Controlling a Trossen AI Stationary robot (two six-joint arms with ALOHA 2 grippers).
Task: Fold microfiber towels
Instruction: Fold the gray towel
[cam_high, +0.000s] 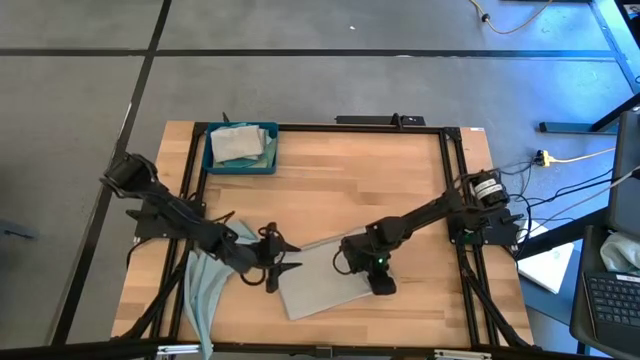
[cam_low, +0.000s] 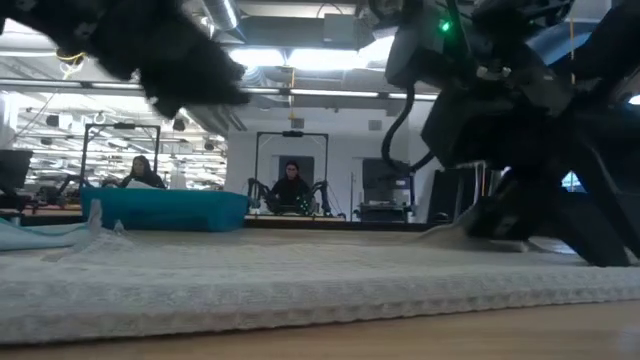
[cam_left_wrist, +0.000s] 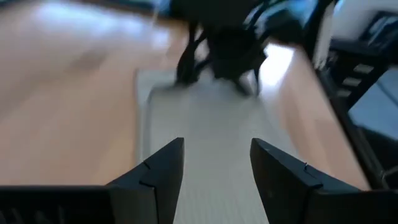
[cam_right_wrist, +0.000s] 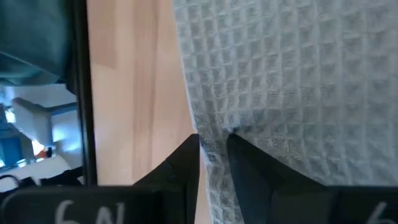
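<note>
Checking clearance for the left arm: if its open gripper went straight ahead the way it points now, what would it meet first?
Probably the light grey towel lying flat ahead of the left gripper; beyond it, the right gripper at the towel's far edge. Depth is unclear.

One camera hangs overhead, looking straight down on the whole pale wooden tabletop (cam_high: 330, 190) and surrounding floor. Another sits at surface height, facing level across the flat grey waffle-weave microfiber towel (cam_low: 300, 275) into the room. Each wrist camera looks along its own dark two-fingered tool, very near that same towel (cam_right_wrist: 292, 81), which all four views share (cam_high: 325, 280) (cam_left_wrist: 211, 143).
</note>
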